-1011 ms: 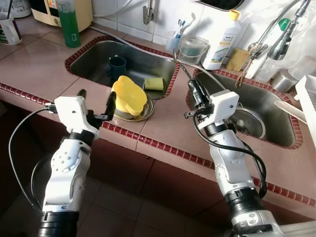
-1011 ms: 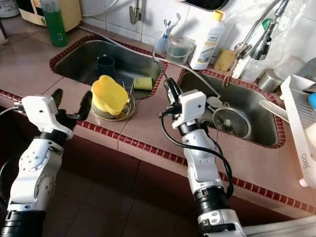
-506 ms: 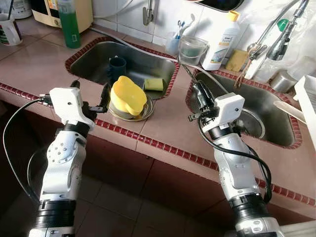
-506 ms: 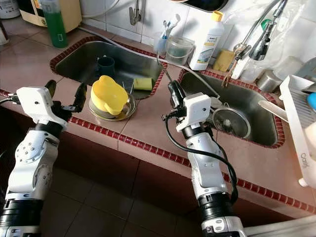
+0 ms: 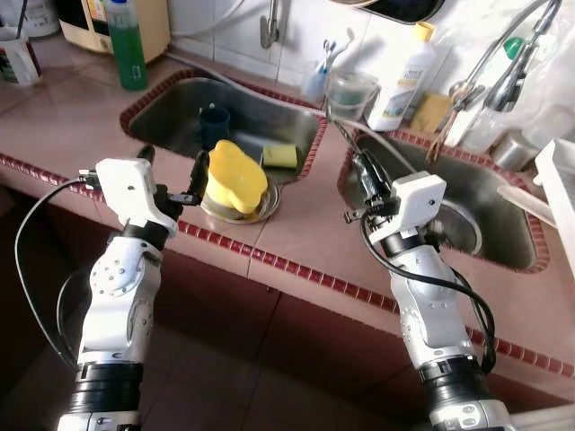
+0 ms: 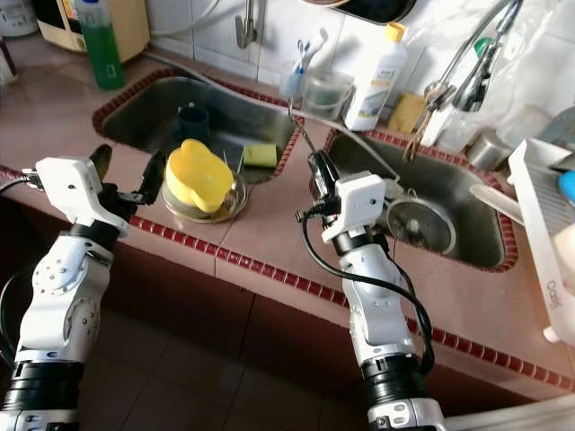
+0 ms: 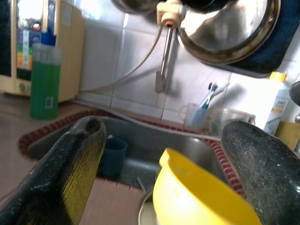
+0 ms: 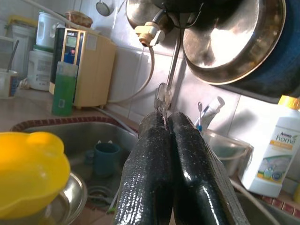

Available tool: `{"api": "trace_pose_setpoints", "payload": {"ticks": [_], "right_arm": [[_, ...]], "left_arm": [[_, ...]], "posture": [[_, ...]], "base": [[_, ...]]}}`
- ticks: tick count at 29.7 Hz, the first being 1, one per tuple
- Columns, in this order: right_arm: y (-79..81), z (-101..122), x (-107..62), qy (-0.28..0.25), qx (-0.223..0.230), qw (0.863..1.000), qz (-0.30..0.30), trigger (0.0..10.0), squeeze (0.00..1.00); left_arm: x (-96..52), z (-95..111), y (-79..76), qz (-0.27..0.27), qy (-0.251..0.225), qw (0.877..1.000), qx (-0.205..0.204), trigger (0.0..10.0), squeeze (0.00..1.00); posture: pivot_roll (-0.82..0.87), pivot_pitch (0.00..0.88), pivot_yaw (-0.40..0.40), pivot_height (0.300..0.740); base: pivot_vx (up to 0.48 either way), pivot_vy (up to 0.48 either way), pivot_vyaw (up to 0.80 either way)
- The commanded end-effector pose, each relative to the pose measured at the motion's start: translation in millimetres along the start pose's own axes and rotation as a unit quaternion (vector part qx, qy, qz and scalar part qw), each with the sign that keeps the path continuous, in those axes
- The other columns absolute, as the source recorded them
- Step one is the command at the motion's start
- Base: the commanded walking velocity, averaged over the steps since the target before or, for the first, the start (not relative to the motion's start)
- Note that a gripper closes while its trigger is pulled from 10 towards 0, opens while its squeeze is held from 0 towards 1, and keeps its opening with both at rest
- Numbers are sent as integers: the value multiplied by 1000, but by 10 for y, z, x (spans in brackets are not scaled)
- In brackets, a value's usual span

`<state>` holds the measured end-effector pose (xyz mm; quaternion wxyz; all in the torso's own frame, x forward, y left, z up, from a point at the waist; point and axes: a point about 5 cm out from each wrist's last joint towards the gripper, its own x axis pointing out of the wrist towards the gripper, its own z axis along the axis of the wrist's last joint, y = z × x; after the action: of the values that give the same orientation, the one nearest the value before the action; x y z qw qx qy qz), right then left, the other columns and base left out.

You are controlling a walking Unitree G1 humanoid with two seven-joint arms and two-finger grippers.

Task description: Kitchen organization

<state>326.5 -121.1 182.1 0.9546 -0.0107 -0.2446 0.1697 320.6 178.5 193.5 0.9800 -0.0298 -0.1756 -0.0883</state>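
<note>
- I stand at a tiled worktop [image 5: 72, 126] edged in dark red, with two steel sinks set into it.
- My left gripper [image 5: 172, 175] hovers over the front edge of the worktop, just left of a yellow bowl [image 5: 235, 175]. Its jaws stand wide apart, with nothing between them.
- In my left wrist view the two black fingers [image 7: 75, 164] frame the yellow bowl, which sits ahead of them and is not touched.
- The yellow bowl lies right side up on a shallow steel dish [image 5: 260, 205]. The dish rests on the worktop at the front rim of the left sink [image 5: 171, 112].
- Inside the left sink stand a dark blue cup [image 5: 214, 124] and a yellow-green sponge [image 5: 280, 154].
- My right gripper [image 5: 363, 167] is raised over the strip of worktop between the two sinks. Its jaws are pressed together and hold a thin metal utensil.
- The right sink [image 5: 490, 202] has a round steel lid [image 5: 451, 224] lying in it.
- Along the tiled wall behind the sinks: a green bottle [image 5: 126, 49], a beige appliance [image 5: 90, 22], a clear cup with toothbrushes [image 5: 316, 81], a clear plastic container [image 5: 349, 90] and a white bottle with a yellow cap [image 5: 402, 67].
- A white dish rack [image 6: 544, 233] stands at the far right of the worktop.
</note>
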Motion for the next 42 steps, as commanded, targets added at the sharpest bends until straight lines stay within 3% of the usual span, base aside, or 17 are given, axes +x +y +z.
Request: {"api": "trace_pose_setpoints", "payload": {"ticks": [1, 28, 33, 42], "right_arm": [[-42, 59, 20, -10, -6, 1000, -1, 10000, 0], [-37, 52, 14, -5, -4, 1000, 2, 10000, 0], [-42, 14, 5, 8, 4, 1000, 7, 10000, 0], [-171, -60, 16, 36, 13, 999, -4, 10000, 0]], "left_arm": [[19, -3, -56, -14, 0, 1000, 1, 10000, 0], [-4, 4, -81, -18, -1, 1000, -4, 10000, 0], [-35, 34, -127, -29, -13, 999, -14, 10000, 0], [-99, 117, -305, -80, -21, 997, 8, 10000, 0]], "posture": [[-94, 55, -145, 740], [-94, 68, -149, 740], [-92, 72, -151, 740], [-89, 68, -156, 740]], "base": [[341, 0, 0], [358, 0, 0], [0, 0, 0], [0, 0, 0]]}}
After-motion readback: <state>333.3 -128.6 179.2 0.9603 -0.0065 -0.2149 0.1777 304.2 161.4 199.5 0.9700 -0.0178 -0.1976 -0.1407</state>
